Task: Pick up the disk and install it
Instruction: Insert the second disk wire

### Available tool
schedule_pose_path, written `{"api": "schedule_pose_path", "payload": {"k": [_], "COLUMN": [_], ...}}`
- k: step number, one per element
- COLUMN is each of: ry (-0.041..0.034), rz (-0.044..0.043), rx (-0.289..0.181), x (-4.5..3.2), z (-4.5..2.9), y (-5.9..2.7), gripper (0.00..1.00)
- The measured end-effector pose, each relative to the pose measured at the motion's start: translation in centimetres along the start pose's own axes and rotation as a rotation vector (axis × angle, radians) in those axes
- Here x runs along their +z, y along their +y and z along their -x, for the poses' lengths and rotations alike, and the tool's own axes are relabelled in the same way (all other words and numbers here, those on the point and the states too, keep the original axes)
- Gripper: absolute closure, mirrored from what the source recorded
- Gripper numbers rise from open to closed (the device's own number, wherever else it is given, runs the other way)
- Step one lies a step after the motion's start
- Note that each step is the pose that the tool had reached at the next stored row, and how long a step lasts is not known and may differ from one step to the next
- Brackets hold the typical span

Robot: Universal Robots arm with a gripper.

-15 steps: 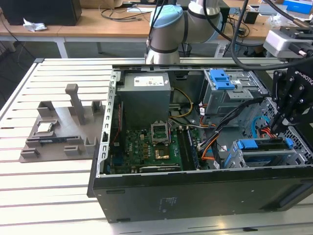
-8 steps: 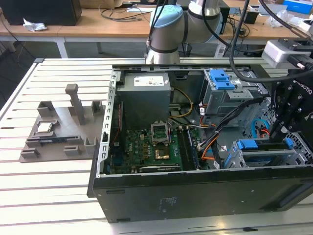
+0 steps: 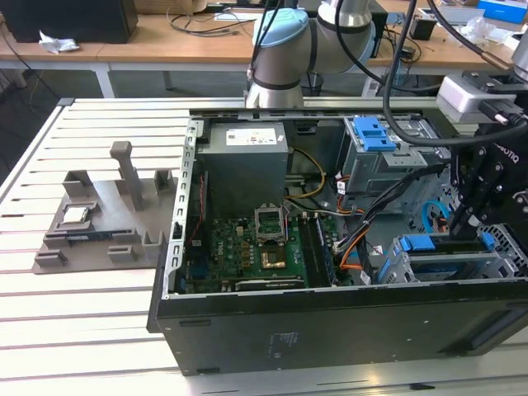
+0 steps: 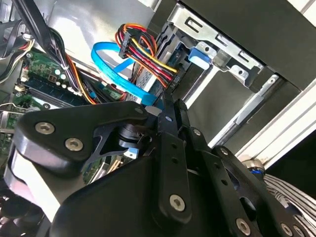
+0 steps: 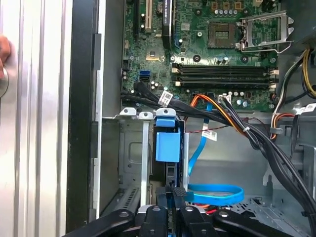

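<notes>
The disk [image 3: 445,266] stands on edge in the drive bay [image 3: 396,272] at the front corner of the open computer case, on the exterior view's right. Its blue side rail [image 5: 168,147] shows in the first wrist view, and its blue end [image 4: 200,55] in the second wrist view. My gripper [image 3: 456,227] hangs straight over the disk. In both wrist views the black fingers [image 5: 177,191] are pressed together with nothing between them, and their tips [image 4: 172,106] point at the disk's edge, close to it or touching it.
A looped blue data cable [image 5: 217,193] and orange, red and black wire bundles [image 4: 143,47] run close beside the bay. The motherboard [image 3: 247,247] fills the case middle. A grey cage with a blue latch [image 3: 371,132] sits at the back. A grey fixture [image 3: 99,223] lies outside the case on the exterior view's left.
</notes>
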State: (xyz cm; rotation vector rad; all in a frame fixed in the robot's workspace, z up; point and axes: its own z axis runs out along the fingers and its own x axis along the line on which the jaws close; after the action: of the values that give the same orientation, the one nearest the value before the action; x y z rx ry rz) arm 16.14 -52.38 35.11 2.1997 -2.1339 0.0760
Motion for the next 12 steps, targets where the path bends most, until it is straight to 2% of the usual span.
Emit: {"api": "schedule_pose_path", "payload": {"k": [4,12], "ry": [0.0003,0.0003], "rz": [-0.0005,-0.0009], "rx": [-0.006,-0.011], "x": [0.4,0.57], "z": [0.05,0.43], "y": [-0.01,-0.02], "gripper": [0.84,0.84]}}
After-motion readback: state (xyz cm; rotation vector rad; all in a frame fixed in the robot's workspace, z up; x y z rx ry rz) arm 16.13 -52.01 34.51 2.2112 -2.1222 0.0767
